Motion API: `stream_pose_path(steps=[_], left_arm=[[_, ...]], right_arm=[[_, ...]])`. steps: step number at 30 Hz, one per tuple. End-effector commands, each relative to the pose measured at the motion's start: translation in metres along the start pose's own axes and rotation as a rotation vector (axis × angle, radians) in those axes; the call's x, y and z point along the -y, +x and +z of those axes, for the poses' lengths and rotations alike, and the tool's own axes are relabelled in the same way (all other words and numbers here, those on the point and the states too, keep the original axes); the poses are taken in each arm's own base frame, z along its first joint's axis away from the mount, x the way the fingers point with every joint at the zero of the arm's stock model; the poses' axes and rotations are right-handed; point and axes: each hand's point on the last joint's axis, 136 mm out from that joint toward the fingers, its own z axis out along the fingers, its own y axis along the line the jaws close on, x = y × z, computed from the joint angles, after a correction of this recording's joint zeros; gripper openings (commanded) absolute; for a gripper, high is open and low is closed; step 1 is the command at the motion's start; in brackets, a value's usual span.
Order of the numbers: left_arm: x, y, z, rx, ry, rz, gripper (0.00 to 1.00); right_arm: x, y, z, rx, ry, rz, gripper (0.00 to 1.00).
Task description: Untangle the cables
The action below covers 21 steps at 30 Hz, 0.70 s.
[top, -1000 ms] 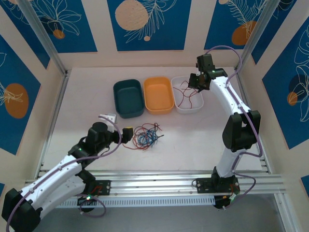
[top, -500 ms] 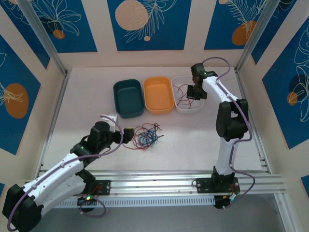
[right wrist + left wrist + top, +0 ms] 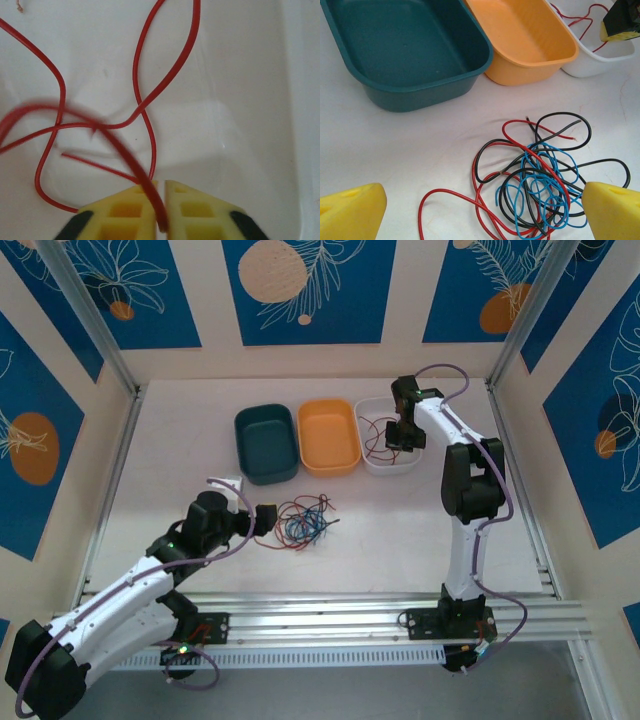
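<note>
Right wrist view puts my right gripper (image 3: 159,187) at the bottom edge. Its two yellow fingers are pressed together, with a thin red flexible wire (image 3: 145,75) pinched in the seam between them. That wire loops loosely away from the fingertips across the floor of a shallow white plastic tub (image 3: 240,100); the stretch nearest the fingers is blurred.

From the top external camera, the right gripper (image 3: 403,435) sits over the white tub (image 3: 390,470), which stands just right of the oblong orange plastic tub (image 3: 329,435), their walls touching or nearly so. A dark teal plastic tub (image 3: 266,443) of the same shape stands just left of the orange one.

My left gripper (image 3: 268,517) is nearer to me than the orange tub and a little left of it, low over the pale table (image 3: 180,460). In the left wrist view its yellow fingers are spread wide apart, holding nothing (image 3: 484,195). Between and just beyond them lies a loose tangle of red, black and blue wires (image 3: 535,185) on the table, near the orange tub (image 3: 520,75) but apart from it.
</note>
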Motion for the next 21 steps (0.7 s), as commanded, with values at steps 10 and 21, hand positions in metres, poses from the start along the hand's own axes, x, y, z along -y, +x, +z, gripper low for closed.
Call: stream_pose_path(steps=[10, 21], left_arm=[[0.001, -0.010, -0.001, 0.002, -0.022, 0.003, 1.00], [0.001, -0.009, -0.001, 0.006, -0.015, 0.003, 1.00]], right_arm=[[-0.002, -0.003, -0.085, 0.145, -0.103, 0.014, 0.45], [0.003, 0.012, -0.111, 0.167, -0.116, 0.061, 0.49]])
